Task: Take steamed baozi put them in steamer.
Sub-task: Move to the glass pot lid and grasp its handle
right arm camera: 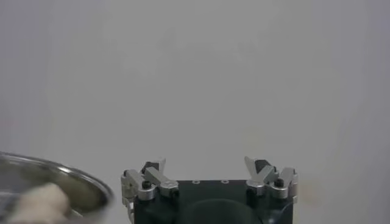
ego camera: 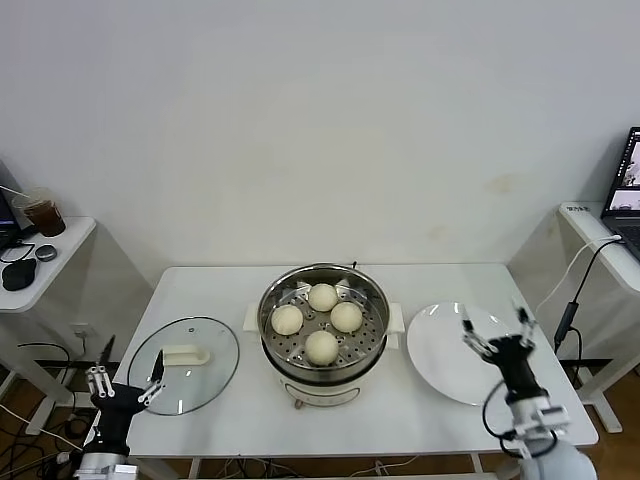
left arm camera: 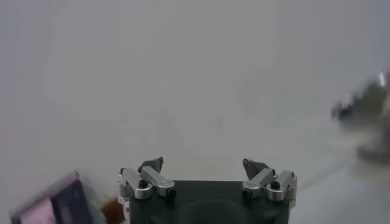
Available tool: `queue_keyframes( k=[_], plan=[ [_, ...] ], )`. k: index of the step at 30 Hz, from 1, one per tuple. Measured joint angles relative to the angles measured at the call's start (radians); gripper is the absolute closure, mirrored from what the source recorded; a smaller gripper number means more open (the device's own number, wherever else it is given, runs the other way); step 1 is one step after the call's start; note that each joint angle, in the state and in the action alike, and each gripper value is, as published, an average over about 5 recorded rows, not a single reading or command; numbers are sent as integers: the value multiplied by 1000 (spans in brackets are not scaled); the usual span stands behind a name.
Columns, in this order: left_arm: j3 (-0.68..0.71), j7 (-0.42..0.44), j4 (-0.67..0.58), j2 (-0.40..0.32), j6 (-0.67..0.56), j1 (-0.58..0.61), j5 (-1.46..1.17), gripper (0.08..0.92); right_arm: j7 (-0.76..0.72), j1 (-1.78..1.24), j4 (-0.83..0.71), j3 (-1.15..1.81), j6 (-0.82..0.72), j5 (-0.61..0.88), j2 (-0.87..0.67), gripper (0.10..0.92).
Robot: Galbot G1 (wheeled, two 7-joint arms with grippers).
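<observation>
Several cream-white steamed baozi lie on the perforated floor of the shiny steel steamer at the middle of the white table. My left gripper stands open and empty at the table's front left corner, by the glass lid. My right gripper is open and empty above the white plate, to the right of the steamer. The left wrist view shows my left gripper against the wall. In the right wrist view my right gripper faces the wall, with the steamer's rim and a baozi at the edge.
A round glass lid with a white handle lies left of the steamer. A flat white plate lies on its right. Side tables stand at both sides, the left one with a cup, the right one with a laptop.
</observation>
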Motion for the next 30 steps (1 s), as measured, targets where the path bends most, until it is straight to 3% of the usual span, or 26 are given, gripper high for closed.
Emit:
queue_keyframes(
  k=[12, 30],
  plan=[
    [61, -32, 242, 104, -18, -140, 525, 177, 18, -93, 3, 98, -4, 18, 72, 203],
    [180, -45, 502, 155, -11, -388, 700, 177, 17, -153, 24, 135, -2, 0, 117, 203]
  ],
)
